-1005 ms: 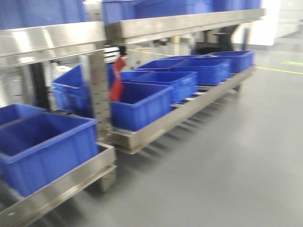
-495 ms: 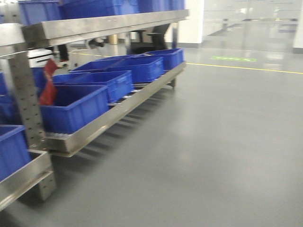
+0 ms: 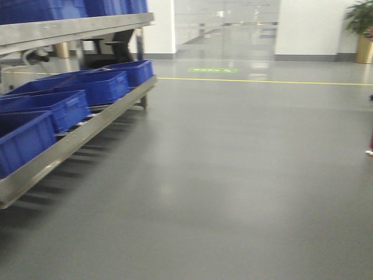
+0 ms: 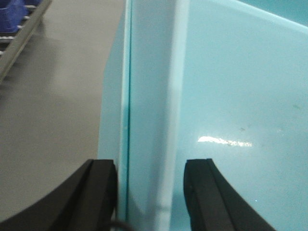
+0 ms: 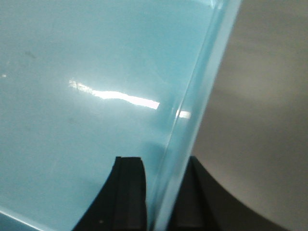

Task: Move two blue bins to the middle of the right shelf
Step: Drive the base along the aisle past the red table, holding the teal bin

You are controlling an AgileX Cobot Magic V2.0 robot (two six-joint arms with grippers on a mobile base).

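A pale blue bin fills the left wrist view, and its left wall stands between the black fingers of my left gripper, which is shut on it. The right wrist view shows the same kind of pale blue bin, with its right wall pinched between the fingers of my right gripper. Neither gripper nor the held bin appears in the front view. There, a stainless rack tier loaded with blue bins crosses the top left; I cannot tell whether it is the right shelf middle.
The rack's bottom tier runs along the left with several dark blue bins on it. Grey floor stretches ahead to a yellow line, a white wall and a potted plant.
The front view has swung to the right. The racks and their bins slid to the left edge, the nearer rack left the view, and open floor came in.
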